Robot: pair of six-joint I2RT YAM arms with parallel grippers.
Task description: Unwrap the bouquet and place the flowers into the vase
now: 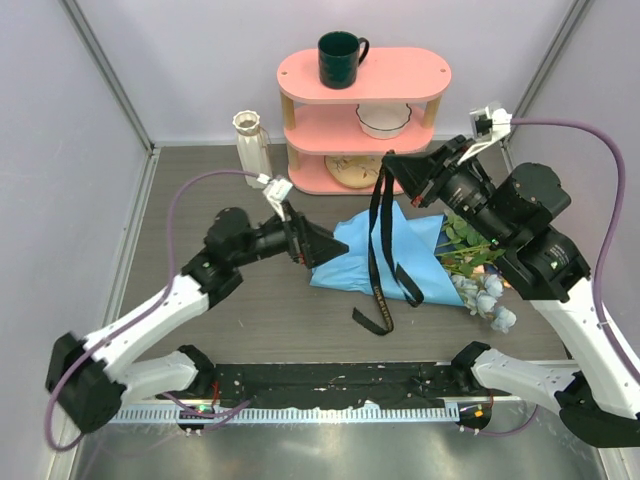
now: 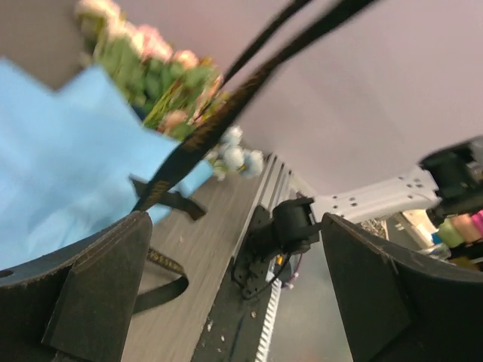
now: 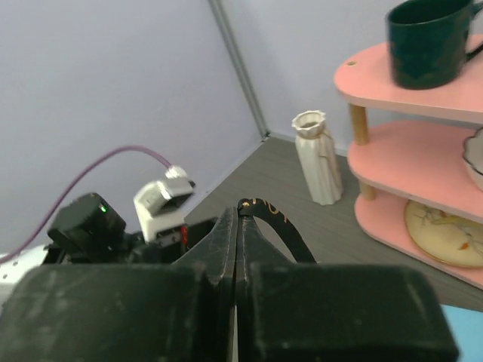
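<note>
The bouquet's blue paper (image 1: 385, 250) lies loosened on the table's middle, with the flowers (image 1: 468, 250) spilling out to its right. My right gripper (image 1: 388, 162) is raised above it, shut on the black ribbon (image 1: 378, 260), which hangs down in a loop to the table. In the right wrist view the ribbon (image 3: 273, 219) curls out from the closed fingertips (image 3: 241, 207). My left gripper (image 1: 325, 247) is open at the paper's left edge with nothing between its fingers (image 2: 98, 294); paper (image 2: 60, 173) and ribbon (image 2: 226, 113) lie beyond them. The cream vase (image 1: 250, 145) stands upright at the back left.
A pink three-tier shelf (image 1: 420, 75) stands at the back, with a dark green mug (image 1: 340, 58) on top, a white bowl (image 1: 383, 118) on the middle tier and a plate (image 1: 350, 170) on the bottom tier. Grey walls close in the sides.
</note>
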